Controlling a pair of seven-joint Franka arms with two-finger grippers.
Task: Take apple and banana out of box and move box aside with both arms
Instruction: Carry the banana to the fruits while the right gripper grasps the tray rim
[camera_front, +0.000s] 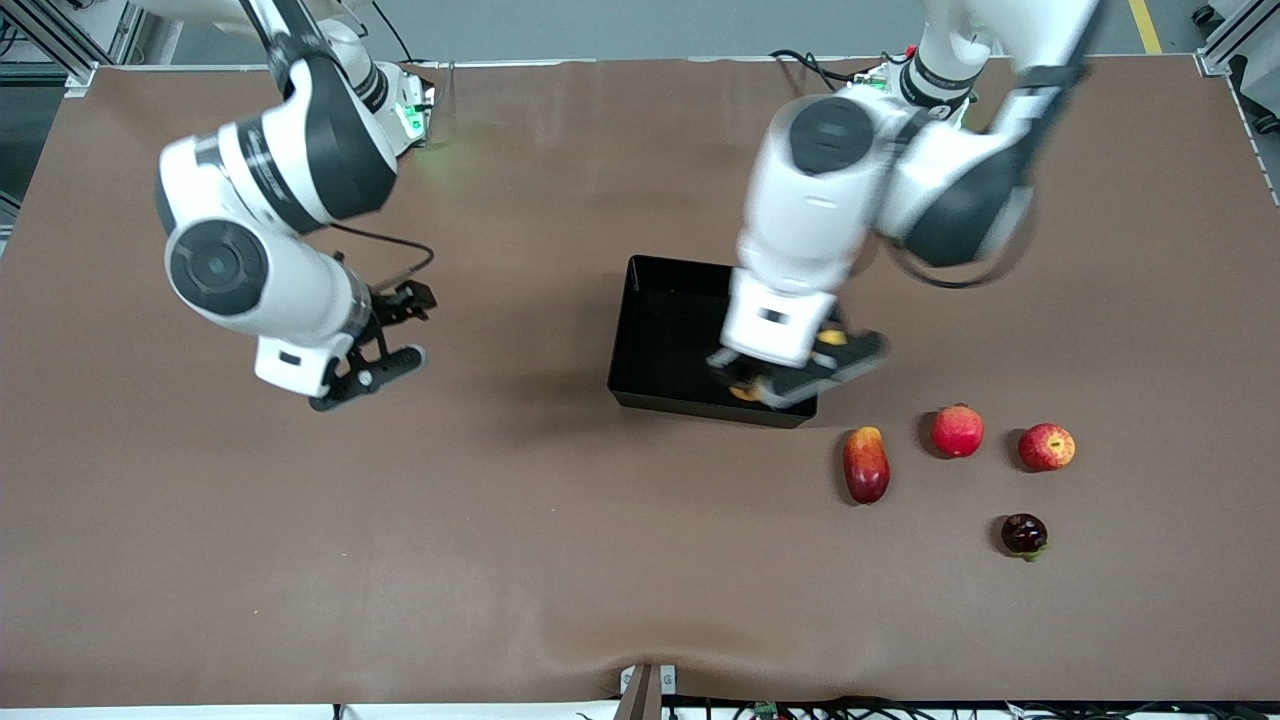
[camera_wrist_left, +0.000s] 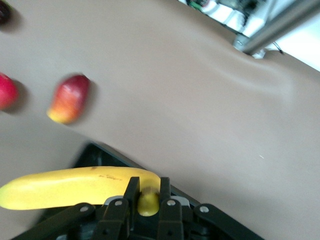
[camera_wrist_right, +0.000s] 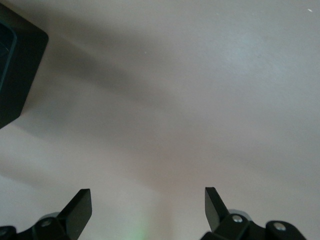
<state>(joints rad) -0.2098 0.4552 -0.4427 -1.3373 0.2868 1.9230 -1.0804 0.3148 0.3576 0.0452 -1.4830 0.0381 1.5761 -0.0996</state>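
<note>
My left gripper is shut on the end of a long yellow banana and holds it over the corner of the glossy black box nearest the loose fruits. In the front view only small yellow bits of the banana show beside the hand. In the left wrist view my left gripper pinches the banana's tip above the box's edge. My right gripper is open and empty over bare table toward the right arm's end. It also shows in the right wrist view, with the box's corner in sight.
Several fruits lie nearer the front camera than the box: a red and yellow oblong fruit, a red apple, a red apple with yellow patches and a dark fruit. The brown mat covers the table.
</note>
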